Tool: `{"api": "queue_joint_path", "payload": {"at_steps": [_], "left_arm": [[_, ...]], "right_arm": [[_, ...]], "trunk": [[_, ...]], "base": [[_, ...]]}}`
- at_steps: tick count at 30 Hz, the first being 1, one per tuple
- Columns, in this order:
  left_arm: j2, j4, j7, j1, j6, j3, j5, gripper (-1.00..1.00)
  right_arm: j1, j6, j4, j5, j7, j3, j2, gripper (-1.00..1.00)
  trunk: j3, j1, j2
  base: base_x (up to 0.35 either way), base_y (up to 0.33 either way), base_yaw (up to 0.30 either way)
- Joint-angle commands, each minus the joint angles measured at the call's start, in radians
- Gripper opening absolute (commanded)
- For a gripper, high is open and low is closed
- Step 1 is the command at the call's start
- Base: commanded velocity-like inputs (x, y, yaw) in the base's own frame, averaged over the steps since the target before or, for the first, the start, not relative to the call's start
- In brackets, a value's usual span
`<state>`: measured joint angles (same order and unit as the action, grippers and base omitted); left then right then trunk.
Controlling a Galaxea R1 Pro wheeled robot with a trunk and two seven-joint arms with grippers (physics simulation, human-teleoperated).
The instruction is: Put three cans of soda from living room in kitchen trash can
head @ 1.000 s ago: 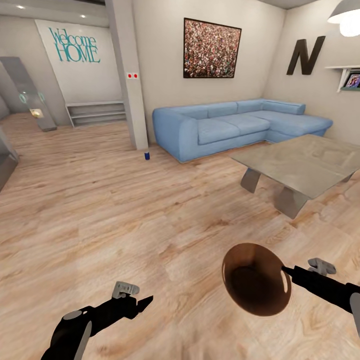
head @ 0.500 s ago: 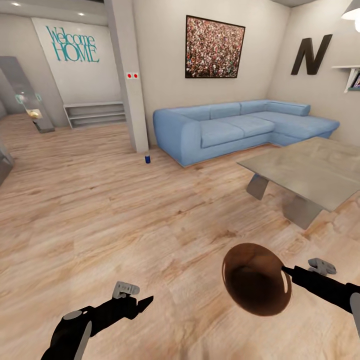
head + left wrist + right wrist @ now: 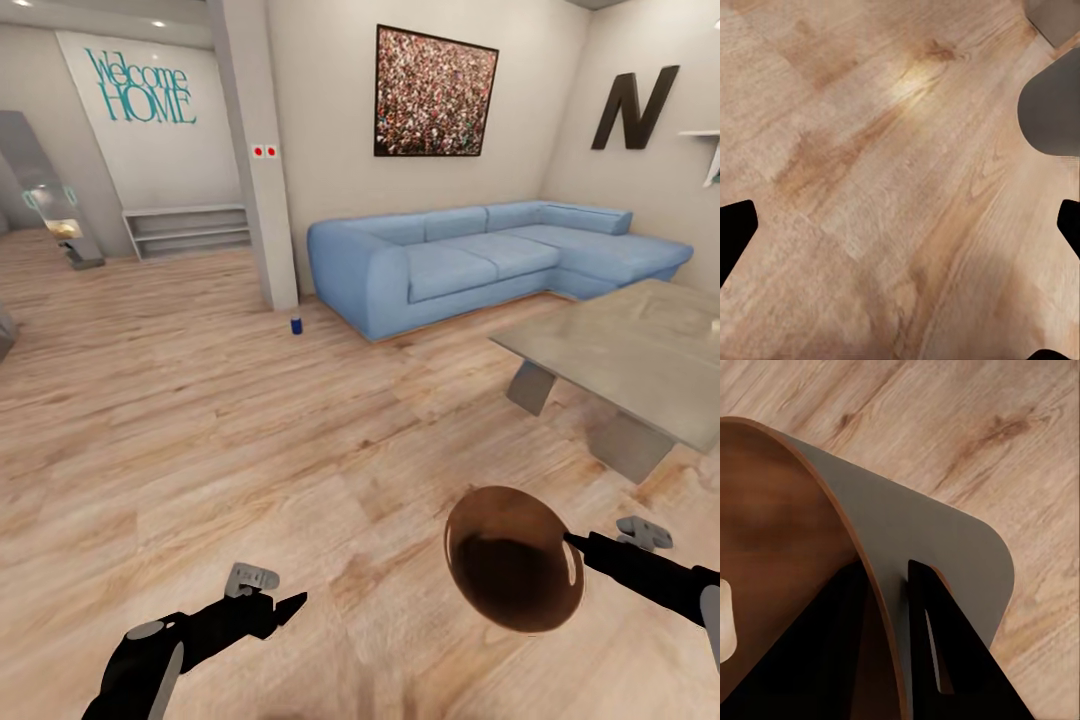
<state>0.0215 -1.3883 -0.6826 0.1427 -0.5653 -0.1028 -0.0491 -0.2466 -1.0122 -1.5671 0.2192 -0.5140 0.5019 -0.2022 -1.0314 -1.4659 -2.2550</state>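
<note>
My right arm reaches in from the lower right edge of the head view, and my right gripper (image 3: 572,541) is clamped on the rim of the tash can (image 3: 513,570); in the right wrist view one finger (image 3: 945,649) lies against the grey outer wall and the other sits inside against the brown lining, with the rim (image 3: 862,556) pinched between them. The bin hangs above the floor, tipped so its open mouth faces up toward my head camera and its long axis runs roughly along my line of sight, leaning a little to the left of the frame; the brown inside is all I see of it from there. My left arm comes in from the lower left, forearm angled up and to the right, and my left gripper (image 3: 290,604) holds nothing; in the left wrist view its two dark fingertips sit at opposite edges, so the fingers are apart. A blue can of soda (image 3: 296,325) stands upright on the light wood floor (image 3: 200,430) at centre left, near the foot of the grey pillar (image 3: 256,150) and just off the end of the blue sofa (image 3: 480,260). A grey low table (image 3: 630,350) fills the right side. A speckled picture (image 3: 435,92) hangs above the sofa.
</note>
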Motion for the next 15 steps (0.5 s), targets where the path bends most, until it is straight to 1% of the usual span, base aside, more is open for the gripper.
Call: {"api": "queue_joint_path", "payload": {"at_steps": [1, 15], "left_arm": [[0.0, 0.0, 0.0, 0.0, 0.0, 0.0, 0.0, 1.0], [0.0, 0.0, 0.0, 0.0, -0.001, 0.0, 0.001, 1.0]], "right_arm": [[-0.001, -0.006, -0.001, 0.031, -0.001, 0.0, 0.0, -1.0], [0.0, -0.006, 0.0, 0.032, -0.001, -0.001, 0.0, -1.0]], "trunk": [[0.0, 0.0, 0.0], [0.0, 0.0, 0.0]], "base": [[0.34, 0.088, 0.0], [0.34, 0.088, 0.0]]}}
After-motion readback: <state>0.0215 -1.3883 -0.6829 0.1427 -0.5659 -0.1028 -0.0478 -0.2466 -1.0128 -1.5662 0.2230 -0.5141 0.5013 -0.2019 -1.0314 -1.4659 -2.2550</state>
